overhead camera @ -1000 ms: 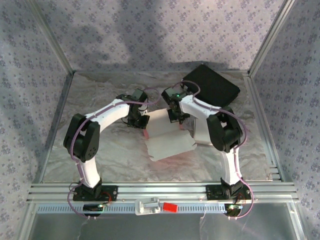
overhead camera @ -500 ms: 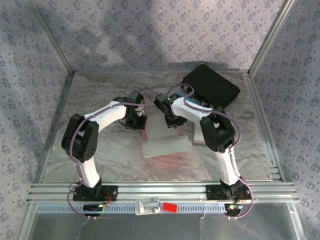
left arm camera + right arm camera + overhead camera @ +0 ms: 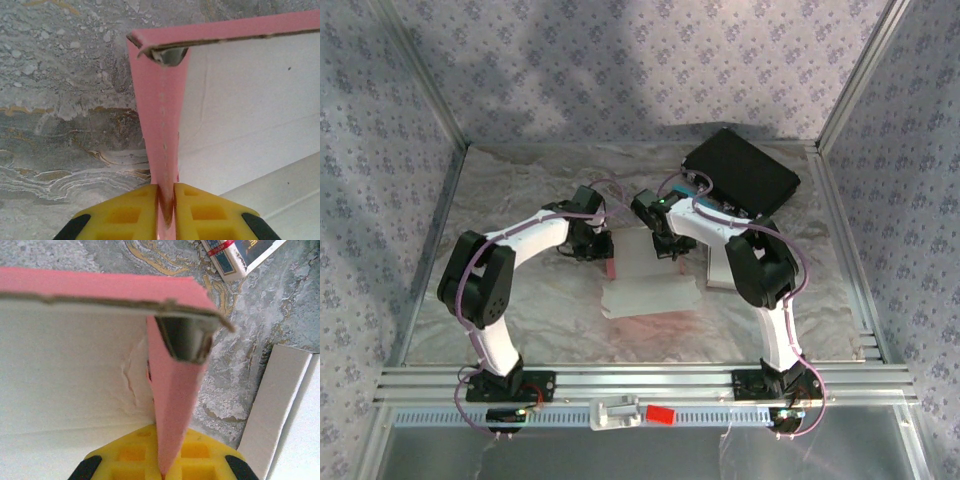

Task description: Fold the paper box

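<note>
The paper box, pink outside and white inside, lies half-formed on the marbled table between the two arms. My left gripper is at its left side wall, my right gripper at its right side wall. In the left wrist view the yellow fingers of the left gripper pinch the upright pink wall. In the right wrist view the right gripper is shut on the other pink wall, with the white floor to its left. The back wall's pink edge crosses above.
A black case lies at the back right. A flat white cardboard piece sits just right of the box, also in the right wrist view as a white cardboard piece. A small printed pack lies beyond. Metal rails border the table.
The right gripper has moved slightly toward the front. The box sheet, earlier lying skewed and spread toward the front, now looks squarer and more compact with its side walls raised.
</note>
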